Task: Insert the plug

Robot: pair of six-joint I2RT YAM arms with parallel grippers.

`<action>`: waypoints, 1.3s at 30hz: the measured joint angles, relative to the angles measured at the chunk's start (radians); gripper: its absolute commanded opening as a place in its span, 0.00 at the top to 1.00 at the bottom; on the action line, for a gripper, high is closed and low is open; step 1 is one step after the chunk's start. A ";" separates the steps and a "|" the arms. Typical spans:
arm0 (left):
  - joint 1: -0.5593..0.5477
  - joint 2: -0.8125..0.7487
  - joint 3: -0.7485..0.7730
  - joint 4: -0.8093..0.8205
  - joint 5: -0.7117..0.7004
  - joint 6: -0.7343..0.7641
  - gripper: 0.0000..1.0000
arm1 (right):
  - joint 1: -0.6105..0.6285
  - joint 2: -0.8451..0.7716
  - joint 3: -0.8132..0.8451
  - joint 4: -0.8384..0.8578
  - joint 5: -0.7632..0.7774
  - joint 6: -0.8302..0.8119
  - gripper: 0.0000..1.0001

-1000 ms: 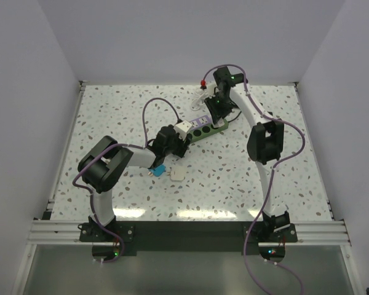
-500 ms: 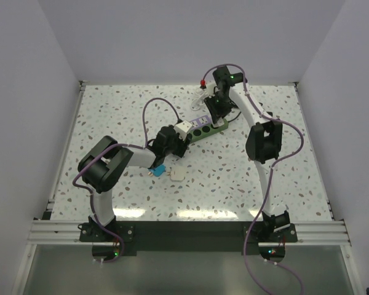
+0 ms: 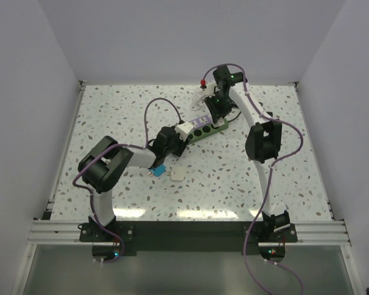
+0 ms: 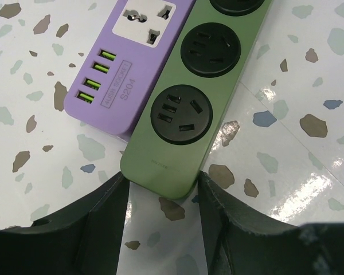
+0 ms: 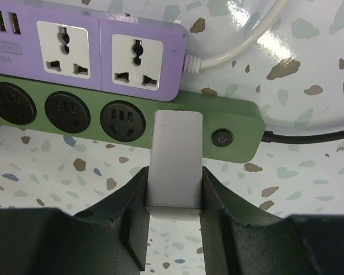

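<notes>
A green power strip (image 3: 208, 129) lies beside a purple one (image 3: 200, 116) at the table's middle back. My right gripper (image 5: 174, 200) is shut on a white plug (image 5: 175, 157), whose far end is at the green strip (image 5: 241, 137), between the third round socket (image 5: 122, 121) and the power button (image 5: 221, 138). The socket under the plug is hidden. My left gripper (image 4: 163, 186) has its jaws on both sides of the green strip's near end (image 4: 166, 166), touching its corners. In the top view the right gripper (image 3: 215, 110) is over the strip's far end and the left gripper (image 3: 177, 140) is at its near end.
A blue object (image 3: 160, 169) and a small white block (image 3: 176, 175) lie on the table near the left arm. A white cable (image 5: 246, 40) sits behind the strips. A black cable (image 5: 309, 136) leaves the green strip.
The left gripper has closed on the green strip's near end. The right gripper and the plug have hardly moved.
</notes>
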 measured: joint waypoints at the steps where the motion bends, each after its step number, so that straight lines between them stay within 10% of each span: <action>1: -0.003 0.000 0.000 0.000 -0.001 0.005 0.56 | -0.001 0.002 0.003 -0.002 0.001 0.000 1.00; 2: -0.005 0.000 0.000 0.000 -0.003 0.010 0.69 | -0.001 0.005 0.010 -0.006 0.001 0.000 1.00; 7: -0.024 0.007 0.003 0.011 -0.031 0.029 0.74 | -0.005 0.021 0.041 -0.022 0.002 -0.002 1.00; 24: -0.060 0.093 0.142 -0.033 -0.099 0.115 0.31 | -0.033 -0.024 -0.051 0.058 0.001 -0.033 1.00; 39: -0.052 0.186 0.278 -0.051 0.017 0.145 0.32 | -0.033 -0.046 -0.094 0.087 -0.002 -0.049 1.00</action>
